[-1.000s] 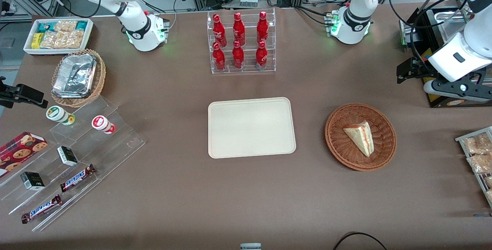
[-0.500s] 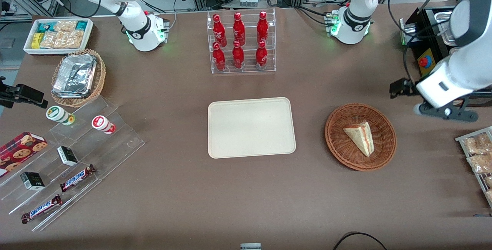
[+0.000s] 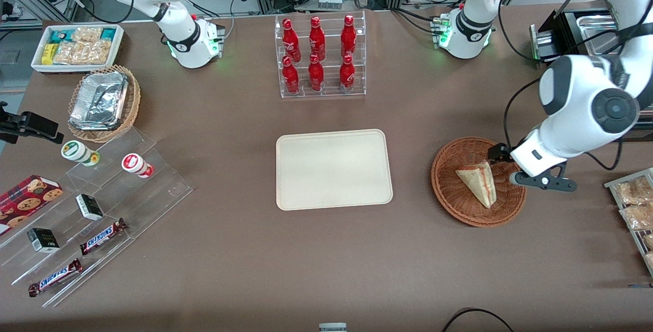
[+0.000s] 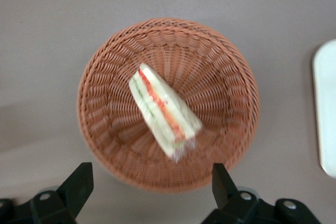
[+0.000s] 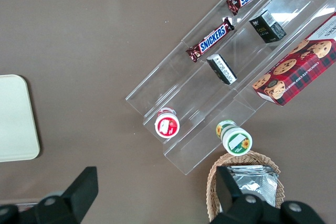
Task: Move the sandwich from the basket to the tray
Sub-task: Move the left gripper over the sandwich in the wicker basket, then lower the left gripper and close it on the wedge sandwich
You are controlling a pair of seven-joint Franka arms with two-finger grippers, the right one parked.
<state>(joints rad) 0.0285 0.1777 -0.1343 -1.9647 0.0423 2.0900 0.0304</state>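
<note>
The sandwich, a pale triangular wedge with red and green filling along its cut edge, lies in the reddish-brown wicker basket. The cream tray lies flat beside the basket, toward the parked arm's end. My gripper hangs above the basket's rim on the working arm's side, above the sandwich and apart from it. It is open, with nothing between the black fingertips.
A clear rack of red bottles stands farther from the front camera than the tray. Snack packets on a rack lie at the working arm's end. A black box with a metal pan stands near that arm's base.
The working arm has swung from the table's edge toward the basket and come lower, so the gripper now hangs over the basket's rim. The sandwich, basket and tray have not moved.
</note>
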